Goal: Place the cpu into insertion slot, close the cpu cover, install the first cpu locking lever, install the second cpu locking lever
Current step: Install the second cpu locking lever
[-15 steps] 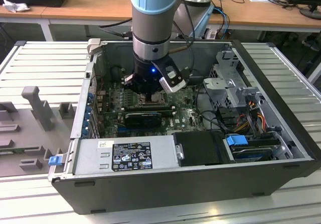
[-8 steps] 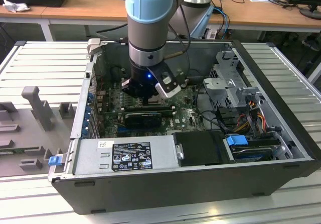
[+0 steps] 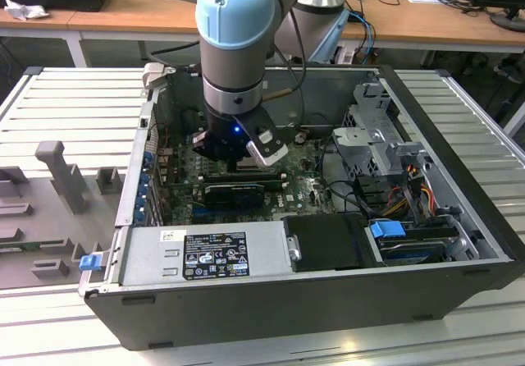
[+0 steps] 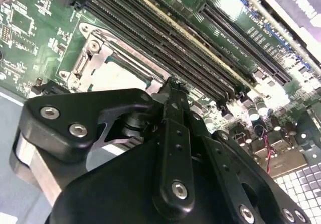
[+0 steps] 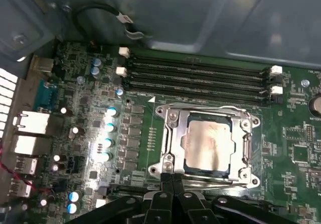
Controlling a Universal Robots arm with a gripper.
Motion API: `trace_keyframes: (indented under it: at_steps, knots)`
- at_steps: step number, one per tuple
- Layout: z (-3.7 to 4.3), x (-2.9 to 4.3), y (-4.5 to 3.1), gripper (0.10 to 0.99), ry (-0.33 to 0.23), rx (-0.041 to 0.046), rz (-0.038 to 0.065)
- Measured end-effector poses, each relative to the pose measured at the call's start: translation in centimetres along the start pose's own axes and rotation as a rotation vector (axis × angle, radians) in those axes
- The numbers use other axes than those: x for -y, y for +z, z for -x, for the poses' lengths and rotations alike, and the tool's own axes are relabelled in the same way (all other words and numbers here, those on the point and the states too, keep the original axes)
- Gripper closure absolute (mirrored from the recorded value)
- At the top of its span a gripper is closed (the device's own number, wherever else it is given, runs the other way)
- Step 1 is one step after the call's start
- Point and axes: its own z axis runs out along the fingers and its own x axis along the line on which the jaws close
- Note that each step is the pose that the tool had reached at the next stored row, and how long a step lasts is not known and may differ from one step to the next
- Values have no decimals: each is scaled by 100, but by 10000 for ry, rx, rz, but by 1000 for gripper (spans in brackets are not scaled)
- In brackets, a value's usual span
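Case (image 3: 459, 243): open computer tower lying on its side on a slatted metal bench (image 3: 74, 103); board exposed, a power supply (image 3: 205, 251) along its near wall and a drive bay (image 3: 410, 235) towards the exterior view's right.

Arm (image 3: 234, 46): pale blue and grey, reaching down into the case at roughly the centre of the board.

Board (image 5: 90, 108): green, carrying four long black memory slots (image 5: 200, 78) that run side by side just beyond the socket.

Socket (image 5: 208, 146): square, silver-framed, in the first wrist view lying at about 1 to 2 o'clock from the fingertips and just beside them.

Cover (image 5: 170, 133): metal frame plate with open centre, lying flat and closed over the socket, screws at its corners.

Cpu (image 5: 208, 143): pale silvery-beige square, seated flat inside the socket and showing through the cover's open centre; in the second wrist view a pale part of it shows past the finger (image 4: 173, 108).

Gripper (image 5: 173, 176): black, fingers pressed together with nothing between them, tips at the socket's near edge; whether they touch the frame or a lever there cannot be told, the tips hiding that spot.

Levers: thin wire runs along the socket's edges, possibly these; their latching is not clear.
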Motion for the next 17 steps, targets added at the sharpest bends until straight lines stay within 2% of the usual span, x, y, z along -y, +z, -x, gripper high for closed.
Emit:
trace_keyframes:
  at_steps: [2,3,5,7,9,15,17]
  knots:
    - [-19,55,-5,980,4,26,231]
    - [-23,76,-7,980,4,33,302]
    - [-31,123,-18,980,5,68,623]
    - [-38,164,-23,980,6,93,861]
    - [-55,204,-10,980,8,112,1033]
    - [-92,232,60,980,10,136,1264]
    - [-94,236,85,980,11,149,1370]
